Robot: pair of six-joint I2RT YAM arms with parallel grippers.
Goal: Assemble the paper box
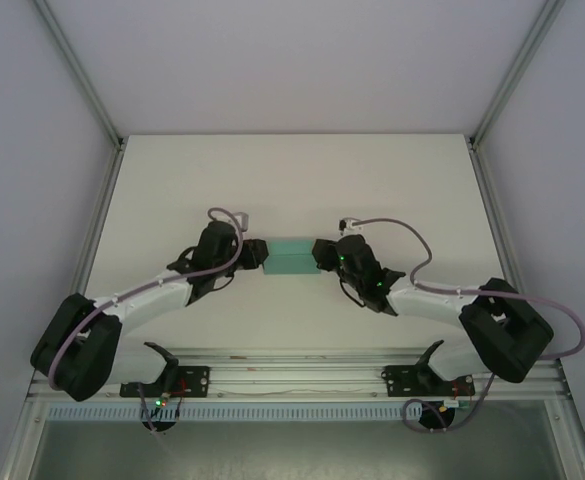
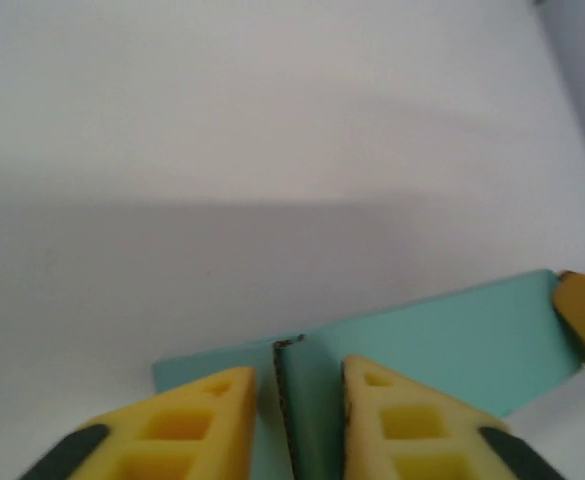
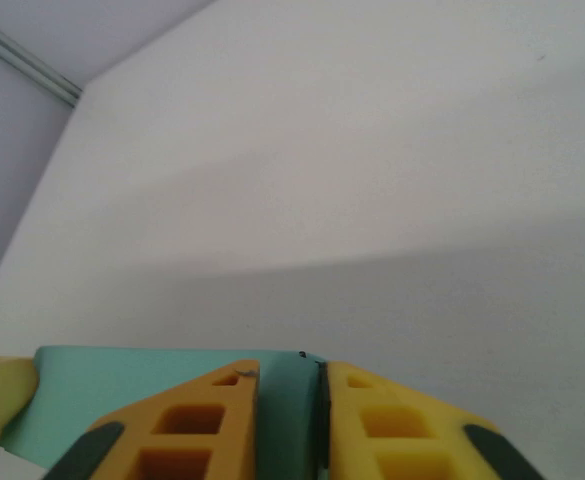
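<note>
The teal-green thin-card box (image 1: 290, 256) is held around mid-surface (image 1: 292, 180), low and rectangular. The left end effector (image 2: 297, 372) and right end effector (image 3: 290, 368), each nearly closed, pinch its opposite ends, seemingly locking them; next probably calls for careful, even release

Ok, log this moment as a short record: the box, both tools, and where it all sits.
paper box: teal card, folded into a low box shape
place: around the middle of the white table, between the two arms
left tool: closed on the box's left end, card between its fingers
right tool: closed on the box's right end, card between its fingers
resting or lifted: cannot tell
</note>
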